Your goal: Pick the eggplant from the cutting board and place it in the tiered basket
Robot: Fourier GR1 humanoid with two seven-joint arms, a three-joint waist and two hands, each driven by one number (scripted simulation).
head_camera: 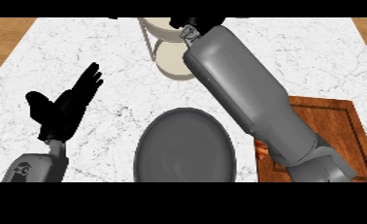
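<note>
Right robot hand (pixel 195 23) is at the tiered basket (pixel 166 48), far centre of the table (pixel 108 48); its state can't be told. Eggplant not visible, probably in that hand. Left robot hand (pixel 68 104) rests open, near left.

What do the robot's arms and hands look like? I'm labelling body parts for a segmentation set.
Both forearms are smooth grey shells; the right forearm is long, rounded and glossy. The left forearm shows a dark round marking on its shell. The left hand is matte black. The right hand is black too, with a small metallic wrist joint.
</note>
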